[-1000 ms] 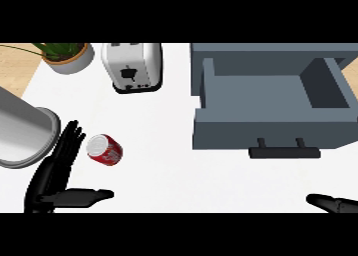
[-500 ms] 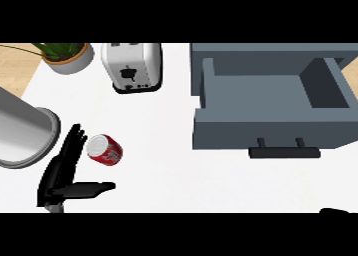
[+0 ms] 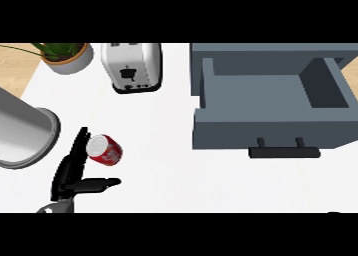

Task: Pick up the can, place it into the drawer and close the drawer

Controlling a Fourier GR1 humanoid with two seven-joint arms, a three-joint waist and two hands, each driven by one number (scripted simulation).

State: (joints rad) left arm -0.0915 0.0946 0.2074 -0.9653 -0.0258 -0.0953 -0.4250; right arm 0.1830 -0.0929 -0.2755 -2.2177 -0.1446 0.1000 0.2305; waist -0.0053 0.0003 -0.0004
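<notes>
A red can (image 3: 106, 149) with a silver lid stands upright on the white counter, left of centre. My left hand (image 3: 70, 172) stands edge-on just to the can's left, its straight fingers reaching up alongside the can and its thumb sticking out to the right below it. The hand is open and holds nothing; I cannot tell whether it touches the can. The grey drawer (image 3: 274, 97) stands pulled out at the right, with a dark handle (image 3: 284, 151) on its front. My right hand is out of the picture.
A large metal cylinder (image 3: 16, 130) stands at the left edge, close to my left hand. A white toaster (image 3: 132, 66) and a potted plant (image 3: 66, 54) sit at the back left. Bare white counter lies between the can and the drawer.
My left hand has slid in close beside the can, its thumb now under the can. My right hand has dropped out of the lower right of the view.
</notes>
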